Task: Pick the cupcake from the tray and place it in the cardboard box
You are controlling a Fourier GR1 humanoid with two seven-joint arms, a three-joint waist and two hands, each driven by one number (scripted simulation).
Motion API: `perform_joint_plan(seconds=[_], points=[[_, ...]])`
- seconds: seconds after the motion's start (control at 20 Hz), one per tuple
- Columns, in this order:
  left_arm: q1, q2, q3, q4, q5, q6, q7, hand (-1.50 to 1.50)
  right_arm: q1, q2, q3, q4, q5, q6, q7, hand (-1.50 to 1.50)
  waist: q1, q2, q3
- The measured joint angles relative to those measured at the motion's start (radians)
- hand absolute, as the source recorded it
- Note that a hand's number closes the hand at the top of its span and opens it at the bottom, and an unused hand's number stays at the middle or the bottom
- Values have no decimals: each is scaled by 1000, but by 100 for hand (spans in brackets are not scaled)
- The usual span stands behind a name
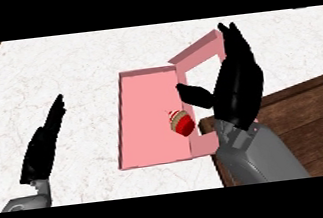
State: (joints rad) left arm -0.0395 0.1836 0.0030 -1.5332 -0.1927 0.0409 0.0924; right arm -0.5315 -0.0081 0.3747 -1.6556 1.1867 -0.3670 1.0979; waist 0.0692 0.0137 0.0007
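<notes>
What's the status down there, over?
Both robot hands open: left robot hand resting, right robot hand above pink box. Red-cased cupcake lying inside box. Nothing blocking.

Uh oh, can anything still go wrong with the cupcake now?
The cupcake lies tipped on its side inside the pink box, so it might roll. The right robot hand, open, hangs right over the box; pulling back, its thumb could bump the cupcake or the box wall. The left robot hand rests far away.
</notes>
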Motion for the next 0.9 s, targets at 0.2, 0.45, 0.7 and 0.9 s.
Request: perform_joint_plan(seconds=[0.2,0.45,0.7,0.9], points=[[-2,13,19,1,8,-4,4,0,-27,2,-41,4,-8,-157,-20,-150,-15,-5,0],[12,6,31,15,3,15,0,0,38,4,-91,-76,19,-284,-40,-150,-53,-14,0],[40,12,47,-3,7,19,-2,0,204,7,-119,-255,74,-328,-35,-150,-80,-21,0],[60,19,59,-5,16,10,-15,0,405,7,-100,-472,67,-350,-55,-150,-91,-22,0]])
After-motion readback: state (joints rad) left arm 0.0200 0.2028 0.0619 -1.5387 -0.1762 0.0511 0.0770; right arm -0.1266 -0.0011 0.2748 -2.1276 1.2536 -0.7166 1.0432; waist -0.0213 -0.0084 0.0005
